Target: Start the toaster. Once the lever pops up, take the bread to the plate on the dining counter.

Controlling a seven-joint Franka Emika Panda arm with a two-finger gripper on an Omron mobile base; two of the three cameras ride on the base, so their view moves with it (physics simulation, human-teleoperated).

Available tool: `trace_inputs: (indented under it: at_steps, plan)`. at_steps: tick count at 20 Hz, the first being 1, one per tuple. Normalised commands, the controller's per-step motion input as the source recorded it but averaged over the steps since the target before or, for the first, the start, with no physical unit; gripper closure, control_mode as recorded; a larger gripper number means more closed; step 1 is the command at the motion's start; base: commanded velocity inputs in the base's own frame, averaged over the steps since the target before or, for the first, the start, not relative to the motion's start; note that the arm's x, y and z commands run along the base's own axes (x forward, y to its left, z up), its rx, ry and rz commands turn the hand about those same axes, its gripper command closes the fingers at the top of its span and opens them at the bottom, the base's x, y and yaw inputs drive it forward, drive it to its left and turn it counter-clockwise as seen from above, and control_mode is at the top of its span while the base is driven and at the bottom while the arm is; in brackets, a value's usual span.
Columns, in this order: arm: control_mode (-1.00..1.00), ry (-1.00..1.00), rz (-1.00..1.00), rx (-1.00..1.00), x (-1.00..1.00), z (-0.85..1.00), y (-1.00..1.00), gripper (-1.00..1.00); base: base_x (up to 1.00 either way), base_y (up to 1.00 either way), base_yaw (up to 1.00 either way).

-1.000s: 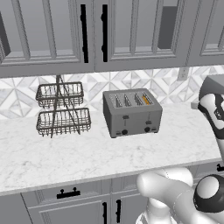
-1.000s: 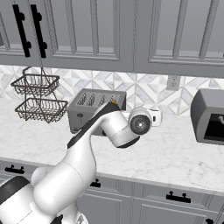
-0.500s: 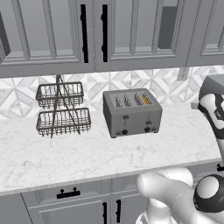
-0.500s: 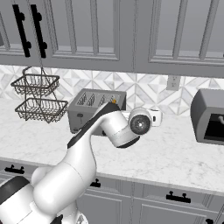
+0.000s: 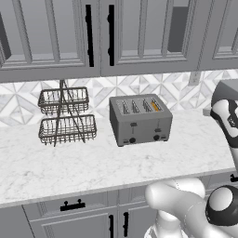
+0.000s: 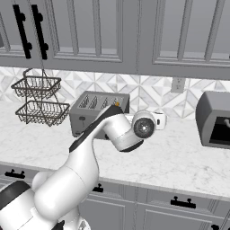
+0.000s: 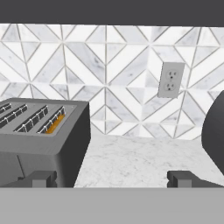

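Observation:
The grey four-slot toaster (image 5: 140, 120) stands on the marble worktop by the tiled wall, its two black levers and two knobs facing the front. A strip of golden bread (image 5: 156, 106) shows in its rightmost slot, and the same bread (image 7: 56, 124) sits deep in the slot nearest the hand. My gripper (image 7: 113, 179) hovers just right of the toaster (image 7: 43, 144), pointing at the backsplash. It is open, fingers wide apart, with nothing between them. The white wrist (image 6: 143, 126) hangs beside the toaster's right end. The plate and the dining counter are out of view.
A two-tier wire basket (image 5: 66, 116) stands left of the toaster. A dark boxy appliance (image 6: 215, 121) sits on the worktop to the right. A wall outlet (image 7: 169, 79) is on the tiles ahead of the hand. Grey cabinets hang overhead.

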Motion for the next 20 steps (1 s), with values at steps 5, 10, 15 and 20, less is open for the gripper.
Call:
trace_inputs:
  at_steps: [5,10,15,20]
  plan:
    - [-1.00,0.00,0.00,0.00,0.00,0.00,0.00,-1.00,0.00,0.00,0.00]
    - [-1.00,0.00,0.00,0.00,0.00,0.00,0.00,-1.00,0.00,0.00,0.00]
    - [-1.00,0.00,0.00,0.00,0.00,0.00,0.00,-1.00,0.00,0.00,0.00]
    - [-1.00,0.00,0.00,0.00,0.00,0.00,0.00,-1.00,0.00,0.00,0.00]
